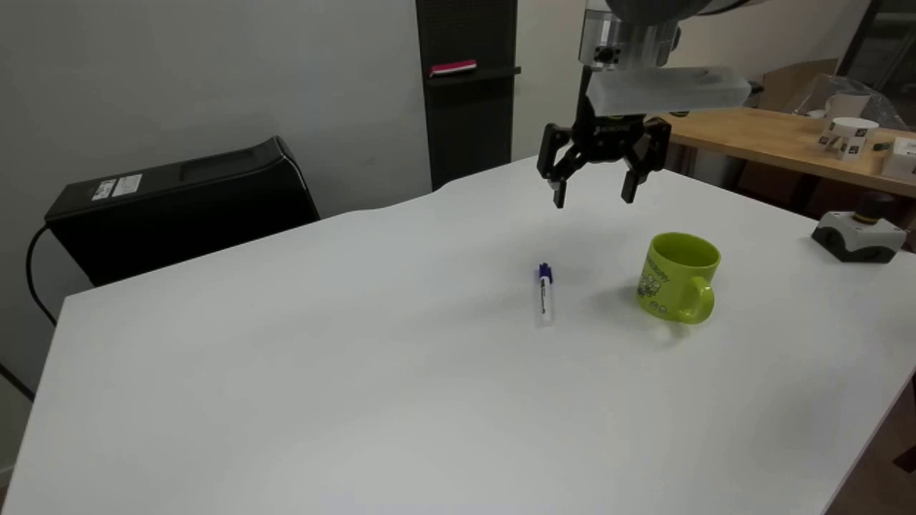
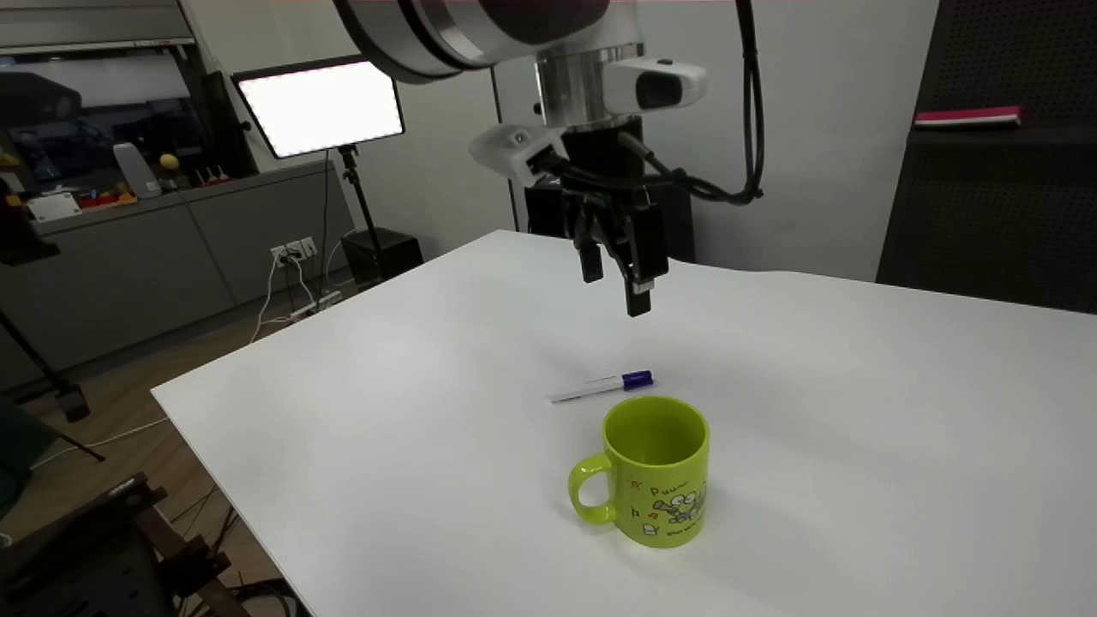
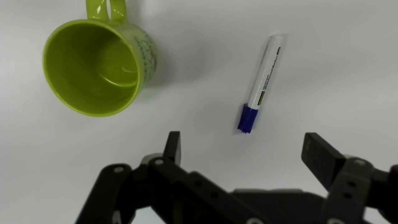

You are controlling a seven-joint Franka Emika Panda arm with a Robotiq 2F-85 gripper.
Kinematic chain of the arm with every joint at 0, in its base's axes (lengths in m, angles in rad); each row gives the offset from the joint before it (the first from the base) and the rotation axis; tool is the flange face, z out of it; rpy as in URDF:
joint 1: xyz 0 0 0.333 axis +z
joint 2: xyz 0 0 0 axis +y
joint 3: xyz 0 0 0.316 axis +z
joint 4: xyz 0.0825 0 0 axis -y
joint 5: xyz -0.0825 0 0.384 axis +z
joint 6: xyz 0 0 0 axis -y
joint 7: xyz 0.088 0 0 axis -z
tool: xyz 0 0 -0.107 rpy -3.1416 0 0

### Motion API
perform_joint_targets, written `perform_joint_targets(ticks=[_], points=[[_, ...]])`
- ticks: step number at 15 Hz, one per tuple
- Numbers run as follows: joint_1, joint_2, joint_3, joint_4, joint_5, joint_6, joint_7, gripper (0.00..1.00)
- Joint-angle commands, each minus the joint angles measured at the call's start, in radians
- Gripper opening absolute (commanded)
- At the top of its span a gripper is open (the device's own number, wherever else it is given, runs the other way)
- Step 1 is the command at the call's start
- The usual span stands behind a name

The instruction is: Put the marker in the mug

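A white marker with a dark blue cap lies flat on the white table. It shows in both exterior views (image 1: 546,299) (image 2: 600,387) and in the wrist view (image 3: 264,73). A lime green mug with printed cartoons stands upright beside it, in both exterior views (image 1: 662,286) (image 2: 660,506) and at the upper left of the wrist view (image 3: 93,68). The mug's visible inside holds nothing. My gripper (image 1: 594,194) is open and empty above the table, also in an exterior view (image 2: 614,287). In the wrist view the marker's cap points toward the gap between the fingertips (image 3: 242,147).
The white table (image 1: 286,400) carries the marker and mug. A grey and black button box (image 1: 859,236) stands near the table's far right edge in an exterior view. A black case (image 1: 179,207) stands beside the table. A bright panel lamp (image 2: 321,107) stands behind.
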State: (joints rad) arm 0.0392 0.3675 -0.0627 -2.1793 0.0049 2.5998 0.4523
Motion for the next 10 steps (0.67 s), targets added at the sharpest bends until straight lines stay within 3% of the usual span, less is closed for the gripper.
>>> perform_joint_targets(ticks=[1,10], points=[[0.03,0.091,-0.001,0.103,0.017,-0.042,0.001,1.0],[0.118,0.255,-0.027,0.221,0.004,-0.038,0.053,1.0]])
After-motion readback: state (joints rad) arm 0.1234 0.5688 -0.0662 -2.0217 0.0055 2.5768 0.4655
